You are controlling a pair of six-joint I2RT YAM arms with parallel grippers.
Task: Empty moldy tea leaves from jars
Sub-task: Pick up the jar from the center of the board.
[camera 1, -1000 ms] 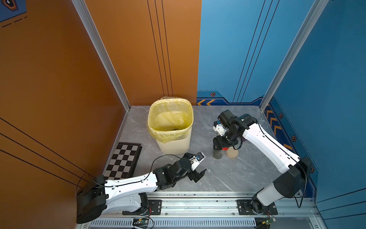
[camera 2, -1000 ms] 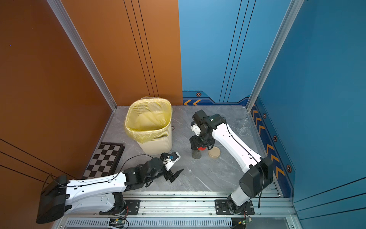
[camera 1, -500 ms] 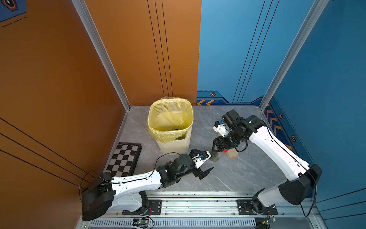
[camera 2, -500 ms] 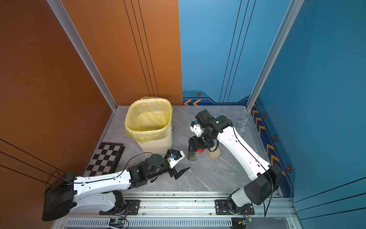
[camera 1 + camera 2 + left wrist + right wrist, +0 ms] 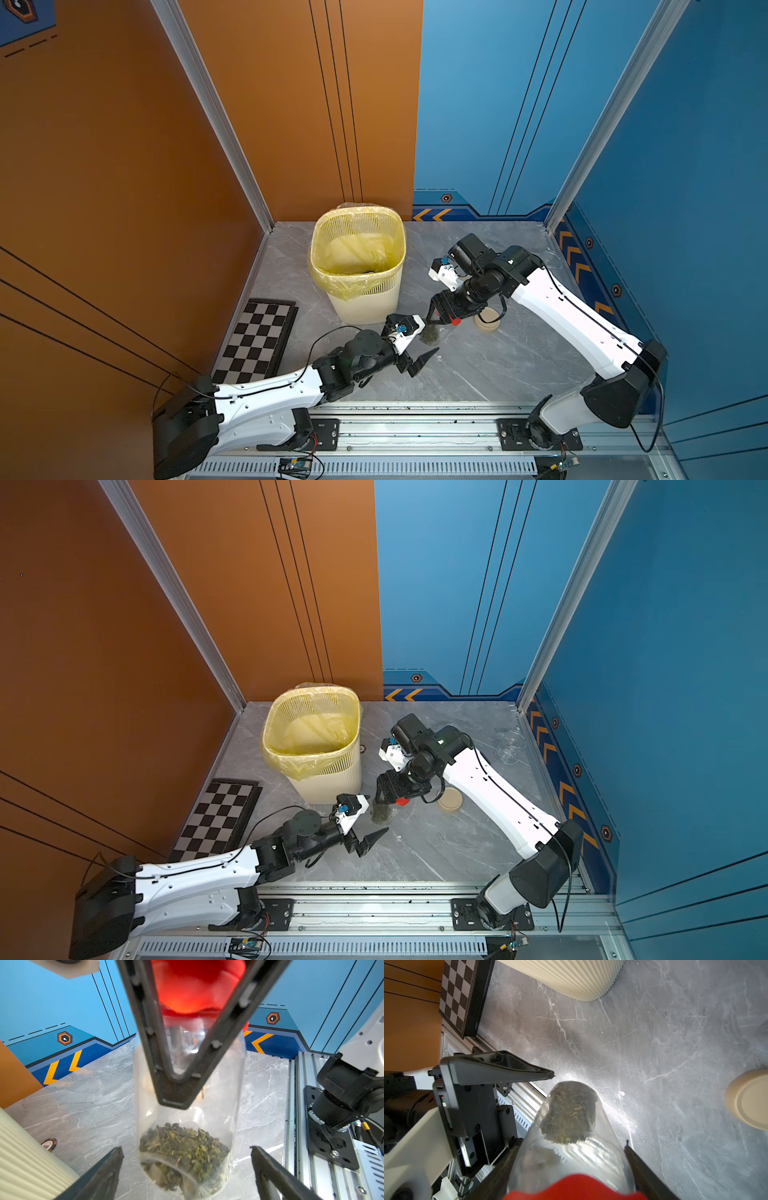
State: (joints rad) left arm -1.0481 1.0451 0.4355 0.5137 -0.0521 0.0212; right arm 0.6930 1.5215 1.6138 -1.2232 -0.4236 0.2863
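A clear glass jar (image 5: 187, 1103) with a red lid (image 5: 197, 987) hangs tilted over the grey table in front of the bin. My right gripper (image 5: 572, 1144) is shut on the jar's upper wall just below the lid (image 5: 571, 1188). A clump of dark green-brown tea leaves (image 5: 182, 1147) lies at the jar's bottom (image 5: 569, 1111). My left gripper (image 5: 186, 1148) is open, with its fingers on either side of the jar's base and apart from the glass. Both top views show the jar (image 5: 430, 334) (image 5: 382, 812) between the left gripper (image 5: 426, 338) (image 5: 374, 823) and the right gripper (image 5: 440, 318) (image 5: 388, 796).
The cream slatted bin (image 5: 365, 303) (image 5: 328, 783) with a yellow bag stands just behind the left gripper. A beige lid (image 5: 487, 320) (image 5: 749, 1099) lies right of the jar. A chessboard (image 5: 259, 336) sits front left. Clear glassware (image 5: 510, 746) stands far right, and a small chip (image 5: 48, 1144) lies by the bin.
The right gripper has carried the red-lidded jar left and forward and tilted it. The left arm has risen a little, and its open fingers flank the jar's base.
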